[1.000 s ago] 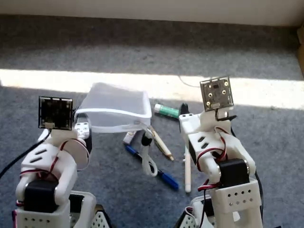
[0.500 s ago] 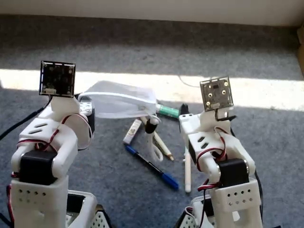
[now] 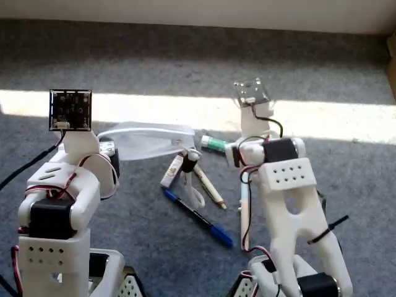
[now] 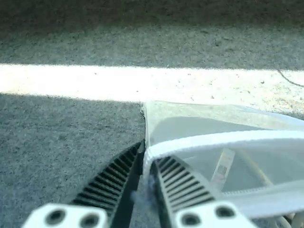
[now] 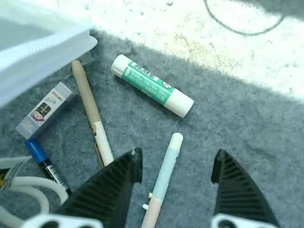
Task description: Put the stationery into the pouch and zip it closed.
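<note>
My left wrist view settles it: the left gripper (image 4: 146,156) pinches the white rim of the clear pouch (image 4: 223,142), held left of centre in the high view; its contents I cannot tell. The right wrist view shows the right gripper (image 5: 178,156) spread above a pale pen (image 5: 163,178), with a green glue stick (image 5: 152,85) near.

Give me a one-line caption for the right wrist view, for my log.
Right gripper open above the pale pen; glue stick, tan pen and pouch edge nearby.
</note>
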Controlling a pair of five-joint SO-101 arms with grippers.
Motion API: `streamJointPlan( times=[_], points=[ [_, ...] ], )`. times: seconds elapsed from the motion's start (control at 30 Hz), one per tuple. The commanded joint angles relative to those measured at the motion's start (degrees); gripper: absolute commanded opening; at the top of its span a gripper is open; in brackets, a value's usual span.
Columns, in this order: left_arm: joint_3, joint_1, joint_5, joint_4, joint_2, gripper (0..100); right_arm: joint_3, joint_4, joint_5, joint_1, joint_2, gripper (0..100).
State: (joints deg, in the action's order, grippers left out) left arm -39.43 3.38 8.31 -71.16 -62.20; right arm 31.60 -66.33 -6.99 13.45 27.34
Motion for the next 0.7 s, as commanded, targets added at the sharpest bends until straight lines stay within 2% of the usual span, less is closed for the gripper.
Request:
streamJointPlan(
  times=[0.0,0.2,0.5,0.67],
  points=[
    [0.31,0.66,0.62,0.53,-1.45,1,-5.76,-0.75,-0.62,-0.48,-4.53,22.1],
    [-2.95,0.66,0.62,2.81,-1.54,1,-6.11,-0.31,-0.70,-0.48,-10.95,22.1],
    [-3.47,0.66,0.62,2.90,-1.80,1,-5.76,0.84,-0.62,-1.27,-12.79,22.1],
    [-3.47,0.66,0.62,2.90,-1.54,1,-5.49,4.97,3.52,-2.86,-12.88,22.0]
  ],
)
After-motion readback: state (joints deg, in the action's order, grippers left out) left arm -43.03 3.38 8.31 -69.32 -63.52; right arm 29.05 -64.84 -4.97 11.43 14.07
